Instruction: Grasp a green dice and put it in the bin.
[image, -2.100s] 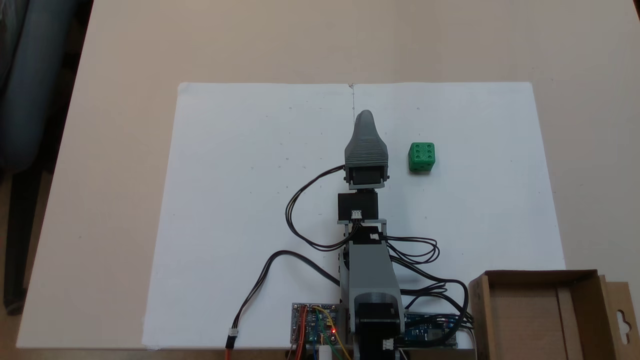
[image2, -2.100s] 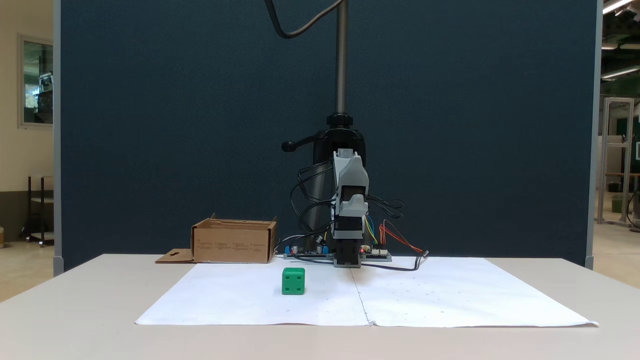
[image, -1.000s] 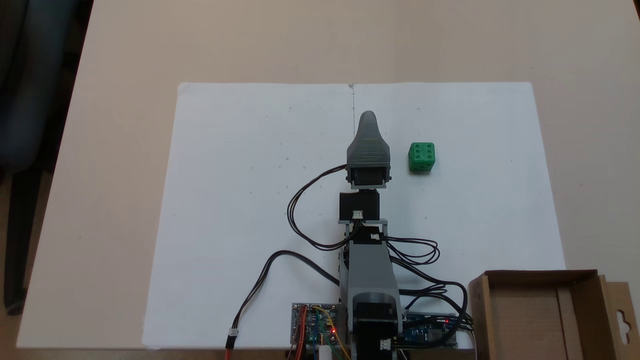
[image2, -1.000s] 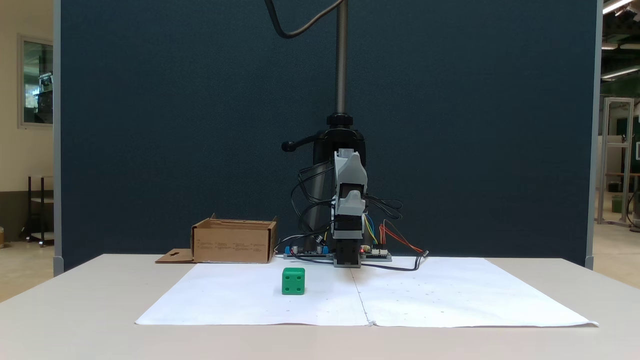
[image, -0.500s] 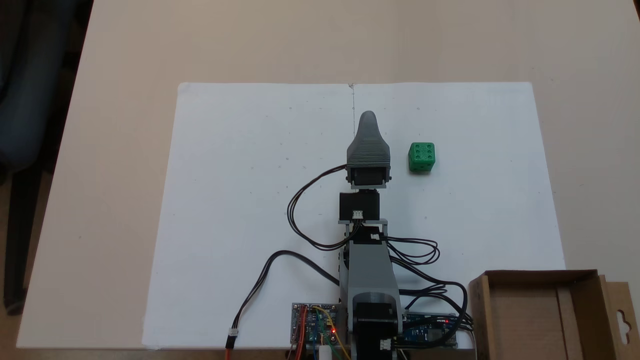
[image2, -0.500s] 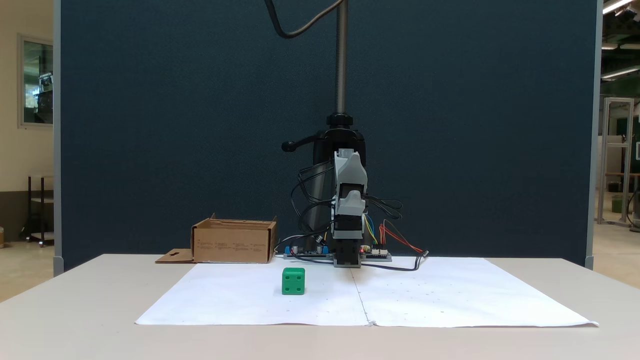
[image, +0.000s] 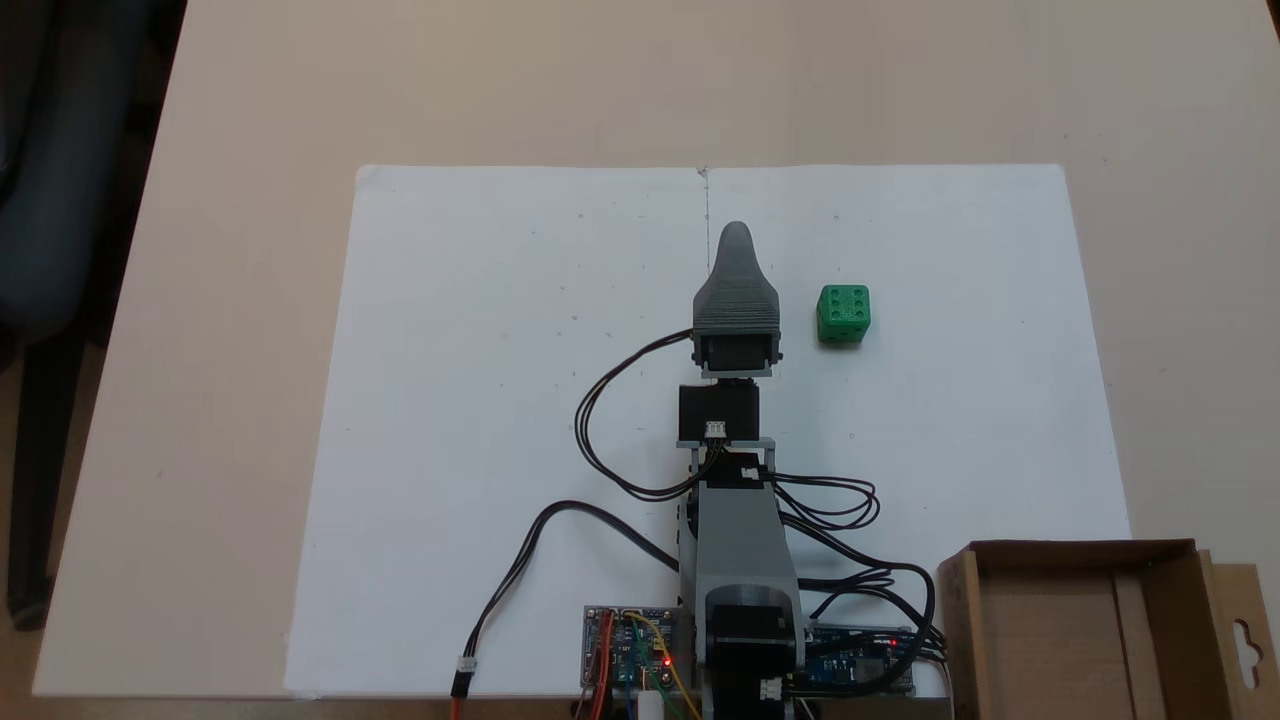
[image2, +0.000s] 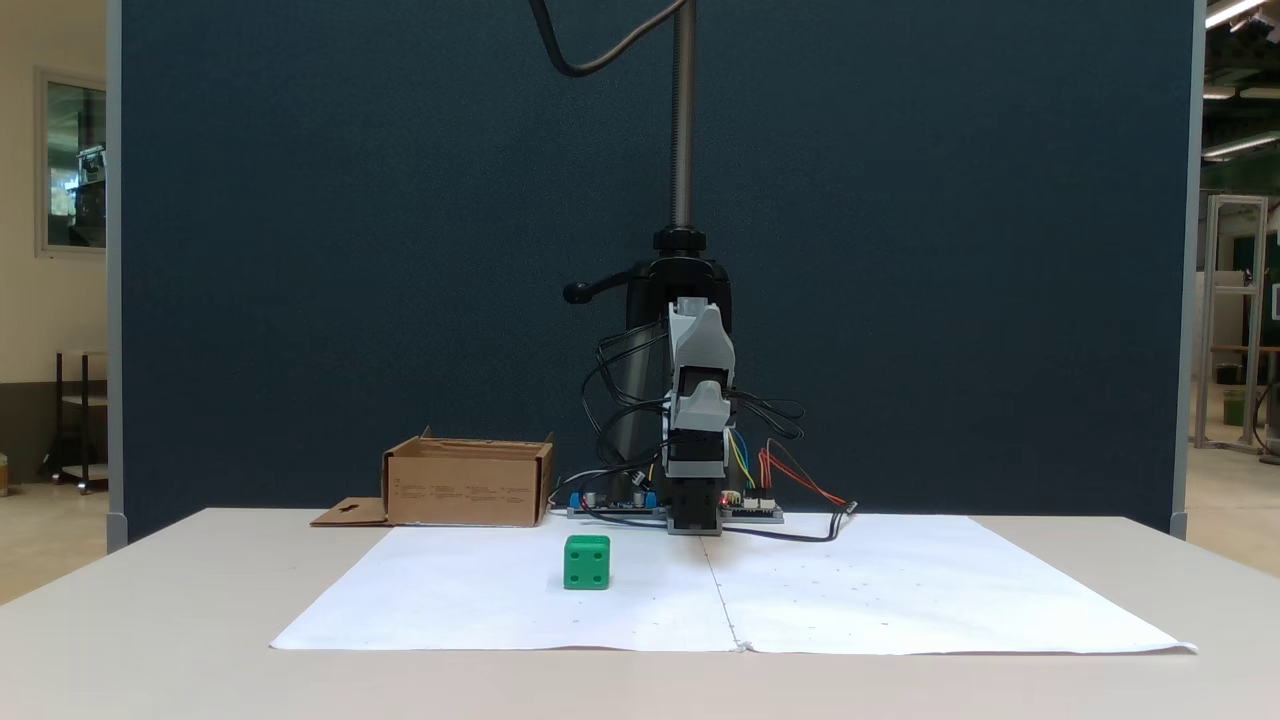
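Note:
The green dice (image: 843, 315) sits on the white paper, six pips up in a fixed view, a short way right of my gripper (image: 737, 235). From the front, the dice (image2: 587, 561) lies left of the gripper (image2: 700, 405), which hangs above the paper. The gripper's grey jaws lie one over the other, so a single tip shows and nothing is seen between them. The bin (image: 1070, 548), a brown cardboard box with a hang-hole flap, stands by the arm's base at the lower right. From the front, the bin (image2: 465, 490) is at the back left.
A large white paper sheet (image: 500, 350) covers the middle of the beige table. Circuit boards (image: 630, 660) and loose black cables (image: 600, 440) lie around the arm's base. A camera post (image2: 683, 120) rises behind the arm before a dark blue partition. A chair (image: 50, 200) stands off the table's left edge.
The gripper tip swung slightly right toward the dice about two seconds ago and has held still since. The dice and the bin have not moved.

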